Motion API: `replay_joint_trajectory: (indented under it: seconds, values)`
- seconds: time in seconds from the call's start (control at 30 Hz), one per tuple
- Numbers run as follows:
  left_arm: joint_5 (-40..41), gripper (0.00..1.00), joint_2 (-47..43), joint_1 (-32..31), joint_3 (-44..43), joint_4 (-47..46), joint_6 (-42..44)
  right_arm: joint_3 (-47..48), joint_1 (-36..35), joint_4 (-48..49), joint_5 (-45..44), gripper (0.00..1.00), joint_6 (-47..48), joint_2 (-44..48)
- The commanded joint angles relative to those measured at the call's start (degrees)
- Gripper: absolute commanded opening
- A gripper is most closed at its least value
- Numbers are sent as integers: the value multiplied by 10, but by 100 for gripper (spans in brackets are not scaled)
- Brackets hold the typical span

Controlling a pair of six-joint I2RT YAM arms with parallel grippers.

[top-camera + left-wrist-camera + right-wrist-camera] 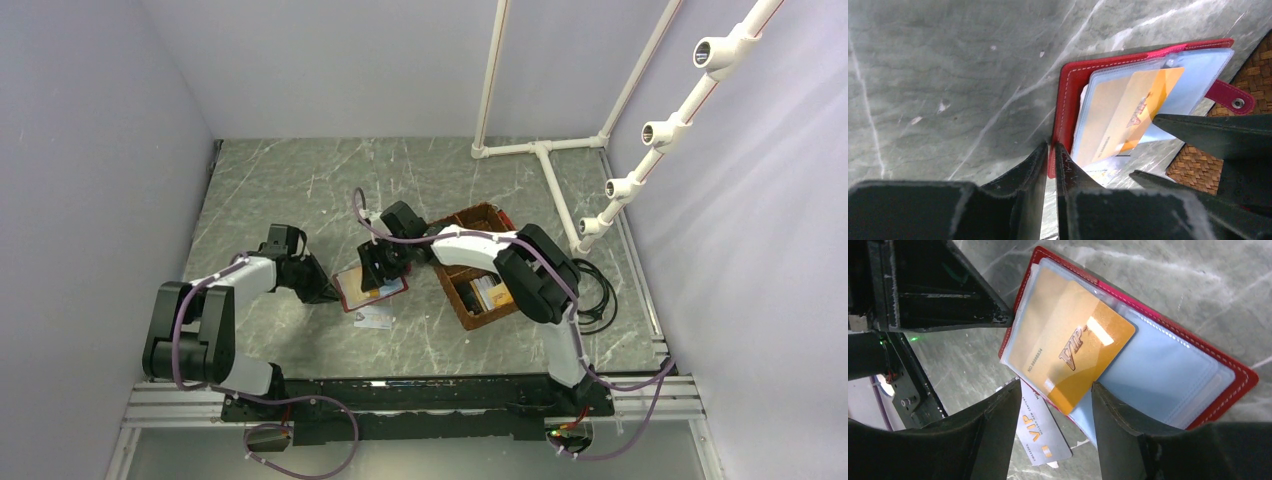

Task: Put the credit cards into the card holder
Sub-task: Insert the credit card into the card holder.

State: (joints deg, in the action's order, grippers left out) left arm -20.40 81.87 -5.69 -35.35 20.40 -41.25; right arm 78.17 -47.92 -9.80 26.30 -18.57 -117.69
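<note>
The red card holder [352,290] lies open on the table, its clear sleeves facing up. My left gripper [1052,156] is shut on its red edge [1066,100], at the left side in the top view. A tan-orange credit card [1073,352] sits partly inside a clear sleeve, with one corner sticking out. My right gripper [1055,390] hovers over that corner, open, with a gap on each side of the card. A white-grey credit card [1040,432] lies flat on the table beside the holder [1228,370], also visible in the top view [375,320].
A brown woven basket [462,222] stands right of the holder, with more cards [492,293] inside. White pipe framing [540,150] lies at the back right, and a black cable [597,295] is coiled near the right edge.
</note>
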Motion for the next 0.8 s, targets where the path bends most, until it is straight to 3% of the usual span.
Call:
replay_joint_trajectory:
  seconds: [0.0, 0.3, 0.37, 0.43, 0.53, 0.6, 0.77]
  values:
    - [18, 17, 40, -2, -25, -3, 26, 28, -3, 10, 34, 57, 68, -25]
    - [5, 17, 29, -2, -40, -7, 31, 70, -38, 73, 104, 58, 56, -64]
    - [24, 17, 26, -2, -47, 15, 30, 67, -36, 77, 68, 57, 24, -58]
    - [57, 26, 17, 3, -53, 40, 30, 70, -32, 39, 34, 58, 22, -39]
    - [101, 52, -13, 13, -59, 85, 29, 77, -32, -75, -47, 63, 44, 13]
    - [121, 63, -59, 15, -58, 112, 23, 51, -33, -126, -94, 65, 47, 54]
    - [72, 66, -146, 14, -14, 120, -14, -34, -36, -133, -89, 65, 7, 117]
